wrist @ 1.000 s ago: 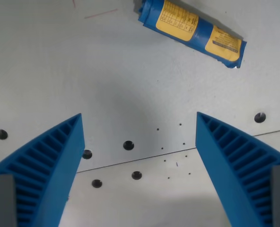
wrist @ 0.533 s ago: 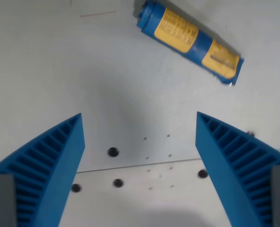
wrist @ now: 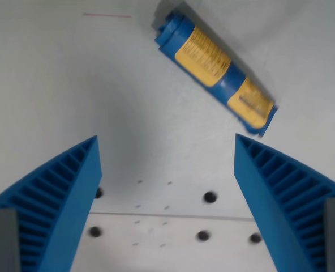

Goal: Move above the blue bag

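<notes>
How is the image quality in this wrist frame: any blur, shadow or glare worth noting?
Wrist view: the blue bag is softly smeared, its yellow label print unreadable, and the table holes look slightly blurred too, which suggests camera motion; the gripper fingers stay sharp. A faint grey shadow lies on the table between the fingers. Lighting is even, with no glare.

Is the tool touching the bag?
Apart. The wrist view shows bare table between the open tool and the bag.
</notes>
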{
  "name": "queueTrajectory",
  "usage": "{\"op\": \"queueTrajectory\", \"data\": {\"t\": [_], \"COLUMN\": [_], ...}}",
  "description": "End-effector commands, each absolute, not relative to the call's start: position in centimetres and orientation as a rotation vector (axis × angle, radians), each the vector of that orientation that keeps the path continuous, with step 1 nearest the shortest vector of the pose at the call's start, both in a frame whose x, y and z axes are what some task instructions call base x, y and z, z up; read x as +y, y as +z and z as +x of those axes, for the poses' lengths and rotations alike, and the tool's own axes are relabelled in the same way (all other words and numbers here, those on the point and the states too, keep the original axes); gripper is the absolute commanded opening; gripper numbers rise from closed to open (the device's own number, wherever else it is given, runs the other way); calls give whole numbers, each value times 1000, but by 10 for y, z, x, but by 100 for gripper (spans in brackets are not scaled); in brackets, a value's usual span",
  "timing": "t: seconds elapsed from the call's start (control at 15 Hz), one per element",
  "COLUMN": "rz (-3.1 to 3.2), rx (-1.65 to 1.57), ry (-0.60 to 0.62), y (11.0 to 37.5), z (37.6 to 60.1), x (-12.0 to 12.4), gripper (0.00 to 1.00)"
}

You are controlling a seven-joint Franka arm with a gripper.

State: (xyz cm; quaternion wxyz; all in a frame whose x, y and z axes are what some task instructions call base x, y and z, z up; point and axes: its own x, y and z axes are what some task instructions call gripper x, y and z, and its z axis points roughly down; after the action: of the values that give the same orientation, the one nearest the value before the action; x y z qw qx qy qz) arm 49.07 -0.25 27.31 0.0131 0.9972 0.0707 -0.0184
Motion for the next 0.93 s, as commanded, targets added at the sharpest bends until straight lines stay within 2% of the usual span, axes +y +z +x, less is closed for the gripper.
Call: {"op": "queueTrajectory", "data": {"t": [0.07, 0.93], "rz": [2987, 2792], "rx": [751, 1207], "ry": [62, 55], "y": [259, 200], "z": [489, 498], "x": [-11, -37], "gripper": [100, 100]}}
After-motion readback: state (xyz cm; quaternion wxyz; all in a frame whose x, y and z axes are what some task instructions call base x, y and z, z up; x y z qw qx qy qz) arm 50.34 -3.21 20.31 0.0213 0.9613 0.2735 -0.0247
